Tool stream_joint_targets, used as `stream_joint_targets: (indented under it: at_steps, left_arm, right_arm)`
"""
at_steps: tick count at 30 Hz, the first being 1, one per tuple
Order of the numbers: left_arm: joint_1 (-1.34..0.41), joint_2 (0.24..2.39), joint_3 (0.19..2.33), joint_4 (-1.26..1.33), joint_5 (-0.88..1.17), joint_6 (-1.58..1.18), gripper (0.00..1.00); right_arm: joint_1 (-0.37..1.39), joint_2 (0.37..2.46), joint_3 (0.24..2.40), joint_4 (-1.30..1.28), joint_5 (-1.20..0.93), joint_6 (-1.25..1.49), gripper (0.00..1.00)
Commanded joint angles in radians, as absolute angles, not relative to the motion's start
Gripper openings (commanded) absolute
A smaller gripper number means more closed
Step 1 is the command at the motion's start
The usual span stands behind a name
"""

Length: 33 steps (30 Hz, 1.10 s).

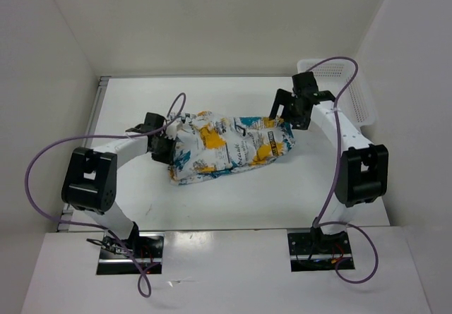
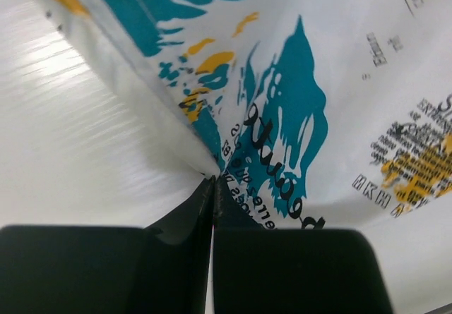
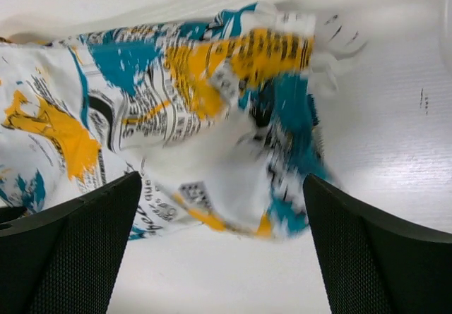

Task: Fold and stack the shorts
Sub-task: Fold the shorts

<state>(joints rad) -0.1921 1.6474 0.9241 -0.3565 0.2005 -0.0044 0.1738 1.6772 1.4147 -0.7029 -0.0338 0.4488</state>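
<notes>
The shorts, white with teal and yellow-orange blotches and black lettering, lie bunched across the middle of the table. My left gripper is at their left end, shut on a pinch of the fabric, which fills the left wrist view. My right gripper is open just above the shorts' right end. In the right wrist view its fingers stand wide apart over the crumpled right end, which looks motion-blurred. Nothing is between them.
A white mesh basket stands at the back right corner, behind my right arm. White walls enclose the table on the left, back and right.
</notes>
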Motion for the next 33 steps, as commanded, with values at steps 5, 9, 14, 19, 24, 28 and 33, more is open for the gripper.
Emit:
stream_joint_targets:
  at_steps: [5,9,14,19,24,28,33]
  left_arm:
    - [-0.091,1.597,0.997,-0.437,0.213,0.0,0.0]
    - [-0.049,1.597,0.988,-0.446,0.224,0.0,0.0]
    - [-0.014,1.615,0.988,-0.456,0.236,0.0,0.0]
    - [0.02,1.615,1.026,-0.466,0.218,0.0,0.0]
    - [0.02,1.637,1.074,-0.457,0.259,0.0,0.0]
    - [0.02,1.647,1.083,-0.457,0.268,0.0,0.0]
    - [0.02,1.669,1.092,-0.446,0.287,0.0,0.0]
  right_arm:
    - [0.155,1.667,1.318,-0.675,-0.098,0.411,1.0]
    - [0.155,1.686,1.273,-0.649,-0.107,0.4,0.74]
    - [0.146,1.718,1.249,-0.629,-0.107,0.422,0.74]
    - [0.126,1.773,1.258,-0.601,-0.116,0.422,0.81]
    - [0.126,1.9,1.284,-0.606,-0.302,0.37,0.87]
    - [0.126,1.936,1.218,-0.488,-0.416,0.413,0.87]
    - [0.126,1.971,1.2,-0.43,-0.459,0.446,0.66]
